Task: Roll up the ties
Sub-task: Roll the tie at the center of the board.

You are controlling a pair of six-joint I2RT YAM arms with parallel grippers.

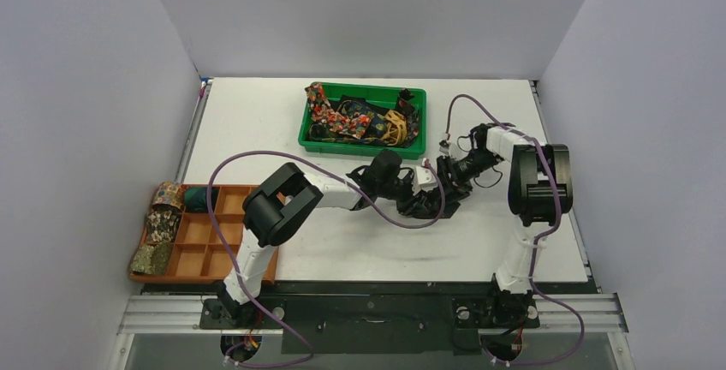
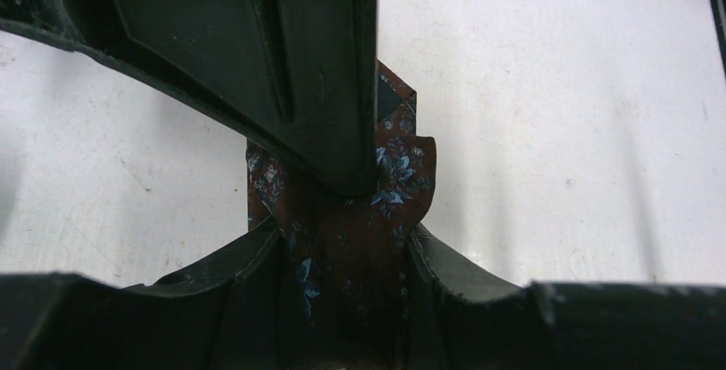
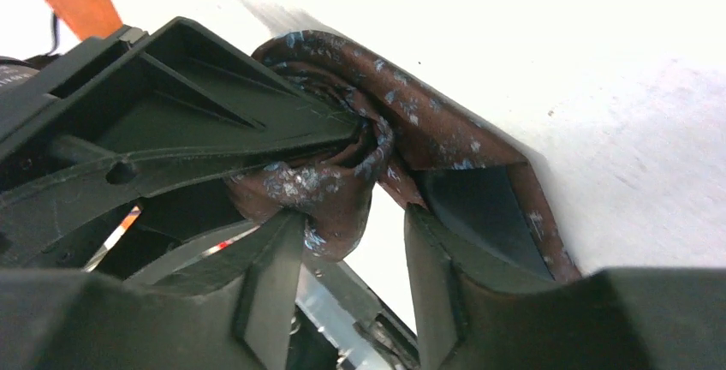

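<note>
The left gripper (image 2: 347,246) stands partly closed. The dark brown blue-flecked fabric necktie (image 2: 402,173) fills its gap and touches both fingers, so it is judged held. The right gripper (image 3: 355,233) is partly open, with the coil against one finger and daylight beside the other. The necktie sits mid white table (image 1: 257,122), with the green plastic bin (image 1: 342,146) at 11 o'clock. It is judged light, limp and slippery, best pinched at the coil's flanks. In the left wrist view its long axis runs from 12 to 6 o'clock.

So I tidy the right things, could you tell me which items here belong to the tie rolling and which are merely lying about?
Job: brown tie, loose ties, green bin, rolled ties, orange tray.
Lying about: purple cables, metal rail.
</note>
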